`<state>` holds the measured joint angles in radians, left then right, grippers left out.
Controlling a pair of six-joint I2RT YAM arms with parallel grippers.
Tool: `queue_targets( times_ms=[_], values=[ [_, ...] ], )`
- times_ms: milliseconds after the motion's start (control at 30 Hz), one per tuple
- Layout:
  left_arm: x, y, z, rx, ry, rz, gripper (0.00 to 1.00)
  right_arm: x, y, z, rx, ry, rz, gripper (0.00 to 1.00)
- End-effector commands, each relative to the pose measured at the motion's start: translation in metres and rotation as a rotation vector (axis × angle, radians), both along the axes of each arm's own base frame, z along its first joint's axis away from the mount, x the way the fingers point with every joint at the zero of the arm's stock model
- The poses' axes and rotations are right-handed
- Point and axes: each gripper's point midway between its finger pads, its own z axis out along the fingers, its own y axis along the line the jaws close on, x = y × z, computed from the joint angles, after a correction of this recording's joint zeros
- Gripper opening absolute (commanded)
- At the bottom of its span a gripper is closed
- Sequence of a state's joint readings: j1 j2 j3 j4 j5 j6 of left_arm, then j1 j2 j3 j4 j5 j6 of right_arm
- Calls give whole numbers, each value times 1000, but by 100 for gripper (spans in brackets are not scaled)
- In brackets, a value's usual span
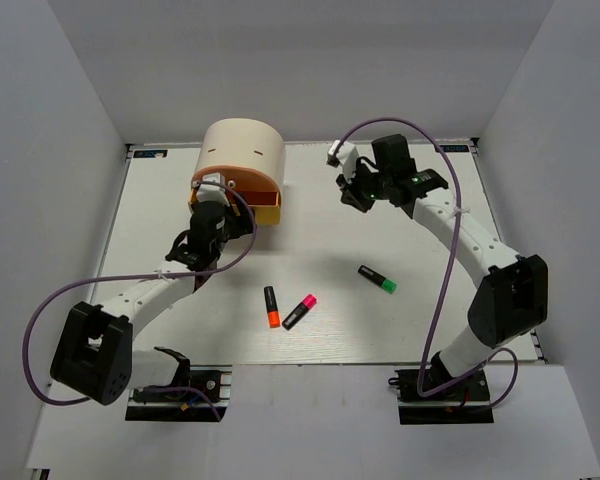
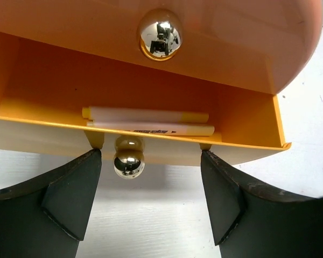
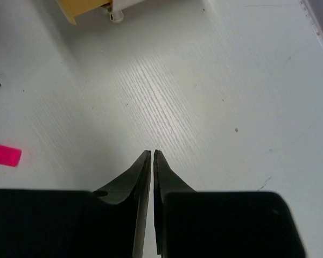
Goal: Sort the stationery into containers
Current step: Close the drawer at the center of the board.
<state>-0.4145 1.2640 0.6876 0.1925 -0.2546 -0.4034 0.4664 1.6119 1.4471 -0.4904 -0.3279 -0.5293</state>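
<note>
Straddling knob (image 2: pixel 129 164): left gripper (image 2: pixel 149 161), fingers spread wide, gripping nothing.
Right gripper (image 3: pixel 152 153): fingertips nearly touching, empty, over table (image 3: pixel 215 80), just right of centre.
Yellow drawer (image 2: pixel 247 113): open, two pens (image 2: pixel 151 121) inside.
Table centre, near: orange highlighter (image 1: pixel 271 306), pink highlighter (image 1: pixel 299 311), green highlighter (image 1: pixel 377 279).
Orange lid (image 2: pixel 231 32): apparently closed.

yellow drawer (image 2: pixel 242 110), gold knob (image 2: pixel 129 164), white table (image 3: pixel 215 86)
</note>
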Motion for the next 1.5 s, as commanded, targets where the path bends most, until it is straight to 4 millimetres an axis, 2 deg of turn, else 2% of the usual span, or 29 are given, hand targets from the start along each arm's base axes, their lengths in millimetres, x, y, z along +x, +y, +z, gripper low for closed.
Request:
queue_targets(
  times_ms=[0, 67, 200, 233, 333, 367, 433, 467, 500, 533, 733, 767, 900, 933, 1033, 1067, 1300, 1333, 1400, 1433, 1467],
  values=[
    [15, 1, 25, -13, -66, 27, 84, 1, -4, 32, 83, -71, -13, 11],
    [17, 0, 18, -7, -54, 27, 84, 2, -9, 31, 91, -65, -25, 11],
    [23, -3, 21, -11, -62, 28, 84, 2, -20, 25, 96, -46, -48, 13],
    [24, -3, 16, -5, -50, 27, 84, 1, -21, 23, 99, -40, -47, 13],
    [28, -3, 19, -7, -60, 36, 84, -1, -25, 21, 106, -28, -55, 14],
    [29, -3, 15, -2, -49, 36, 84, -1, -27, 19, 105, -23, -61, 14],
    [34, -4, 20, -3, -60, 46, 84, -1, -29, 17, 108, -18, -61, 14],
    [35, -2, 15, 5, -49, 55, 84, -2, -31, 15, 105, -14, -63, 14],
    [38, -4, 22, -3, -67, 55, 84, -2, -32, 15, 107, -13, -67, 14],
    [42, -5, 17, 2, -56, 55, 84, -2, -35, 15, 108, -10, -72, 14],
    [51, -6, 18, -18, -67, 81, 82, -4, -40, 9, 106, 2, -82, 15],
    [51, -7, 13, -22, -55, 83, 81, -3, -42, 10, 105, -4, -83, 15],
    [56, -6, 18, -34, -75, 105, 81, -5, -46, 5, 104, 8, -90, 15],
    [57, -4, 13, -25, -65, 115, 81, -6, -45, 5, 105, 9, -84, 15],
    [60, -4, 19, -41, -82, 127, 81, -6, -48, 3, 105, 15, -92, 17],
    [61, -4, 14, -37, -73, 127, 81, -6, -47, 4, 106, 14, -88, 17],
    [60, -5, 18, -55, -88, 130, 80, -7, -50, 1, 107, 22, -89, 17],
    [58, -9, 26, -64, -104, 119, 79, -8, -48, 1, 108, 21, -85, 17],
    [48, -8, 21, -80, -90, 106, 79, -9, -50, 0, 107, 26, -85, 17],
    [43, -8, 31, -105, -115, 99, 77, -8, -51, 0, 108, 23, -88, 17],
    [35, -5, 23, -114, -107, 103, 75, -10, -49, -1, 108, 26, -82, 17]
  ],
)
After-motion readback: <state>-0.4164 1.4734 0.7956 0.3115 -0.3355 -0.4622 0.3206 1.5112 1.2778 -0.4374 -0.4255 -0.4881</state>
